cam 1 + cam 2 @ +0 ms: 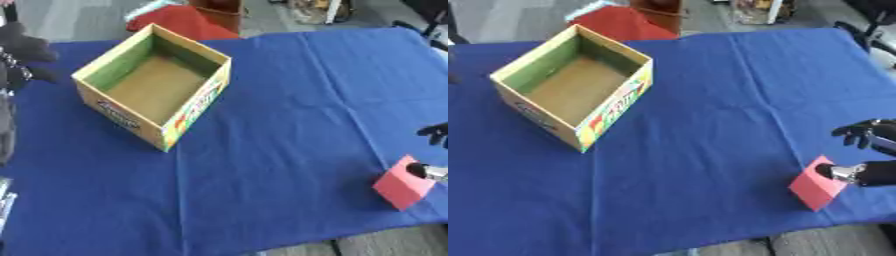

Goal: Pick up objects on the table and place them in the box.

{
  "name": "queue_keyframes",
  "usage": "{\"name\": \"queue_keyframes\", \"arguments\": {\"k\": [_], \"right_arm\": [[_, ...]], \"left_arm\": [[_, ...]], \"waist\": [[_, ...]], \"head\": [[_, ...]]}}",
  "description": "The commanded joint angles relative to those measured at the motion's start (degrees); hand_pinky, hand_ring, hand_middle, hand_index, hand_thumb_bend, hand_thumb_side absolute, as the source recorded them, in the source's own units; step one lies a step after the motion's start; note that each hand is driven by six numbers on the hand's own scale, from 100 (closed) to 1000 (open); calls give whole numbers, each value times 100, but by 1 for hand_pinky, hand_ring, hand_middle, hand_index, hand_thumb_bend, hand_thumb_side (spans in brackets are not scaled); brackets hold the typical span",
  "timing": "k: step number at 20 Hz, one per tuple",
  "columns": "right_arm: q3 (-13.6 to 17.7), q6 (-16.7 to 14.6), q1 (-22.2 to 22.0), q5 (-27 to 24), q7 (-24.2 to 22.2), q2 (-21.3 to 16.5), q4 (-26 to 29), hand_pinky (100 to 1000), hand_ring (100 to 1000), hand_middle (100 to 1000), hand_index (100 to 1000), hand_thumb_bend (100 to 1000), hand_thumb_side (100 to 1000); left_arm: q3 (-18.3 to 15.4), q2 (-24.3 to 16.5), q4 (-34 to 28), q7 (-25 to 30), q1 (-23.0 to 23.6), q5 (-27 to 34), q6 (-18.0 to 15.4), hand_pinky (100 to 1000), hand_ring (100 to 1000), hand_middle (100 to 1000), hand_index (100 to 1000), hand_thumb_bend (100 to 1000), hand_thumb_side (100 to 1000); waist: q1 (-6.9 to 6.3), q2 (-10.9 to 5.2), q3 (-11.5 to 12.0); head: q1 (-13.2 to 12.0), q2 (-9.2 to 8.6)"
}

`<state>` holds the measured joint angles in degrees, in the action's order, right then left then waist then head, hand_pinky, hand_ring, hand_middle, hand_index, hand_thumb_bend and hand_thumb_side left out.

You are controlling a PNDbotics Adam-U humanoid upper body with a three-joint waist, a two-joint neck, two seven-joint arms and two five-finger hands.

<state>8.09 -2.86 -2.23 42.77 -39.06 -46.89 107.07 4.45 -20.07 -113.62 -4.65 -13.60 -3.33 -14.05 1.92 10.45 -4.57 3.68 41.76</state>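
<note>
Blue cloth covers the desk (289,100). Left eye view: an open cardboard box (155,83) sits empty near the far left corner, and the left robot hand (22,52) shows dark at the left edge, its fingers unreadable. Right eye view: the red block (815,184) stands tilted by the near right corner, the right robot hand (872,160) touching its right side with a fingertip on it, fingers spread, nothing clasped. That hand is much the nearer.

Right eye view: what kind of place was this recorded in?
Probably an indoor lab or office workspace set up for data collection. A table under a blue cloth holds only an empty cardboard box and a red block at the right hand. Bare floor and furniture show beyond the far edge.
</note>
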Motion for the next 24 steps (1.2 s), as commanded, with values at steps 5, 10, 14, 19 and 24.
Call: {"name": "queue_keyframes", "arguments": {"k": [5,10,14,19,24], "right_arm": [[35,10,-61,-58,-97,-199,129,776,766,778,947,555,969],[-23,-70,-66,43,-239,-167,102,785,777,787,949,575,947],[-64,-125,-58,32,-277,-126,39,784,776,785,949,579,947],[-134,-159,-26,158,-316,-73,-66,787,782,789,950,587,958],[-224,-180,14,291,-374,7,-191,786,784,789,952,599,970]], "left_arm": [[-12,-97,-98,4,-32,-29,13,574,708,686,878,100,902],[-10,-97,-98,14,-38,-25,15,572,708,686,878,100,903],[-11,-96,-98,18,-45,-25,19,571,707,686,877,100,902],[-4,-93,-98,24,-56,-19,22,570,707,686,877,100,903],[6,-89,-98,38,-70,-5,23,570,707,686,876,100,903]], "waist": [[33,-79,5],[28,-67,12],[21,-56,21],[17,-44,36],[10,-35,53]], "head": [[44,36],[60,40],[70,33],[86,22],[108,16]]}}
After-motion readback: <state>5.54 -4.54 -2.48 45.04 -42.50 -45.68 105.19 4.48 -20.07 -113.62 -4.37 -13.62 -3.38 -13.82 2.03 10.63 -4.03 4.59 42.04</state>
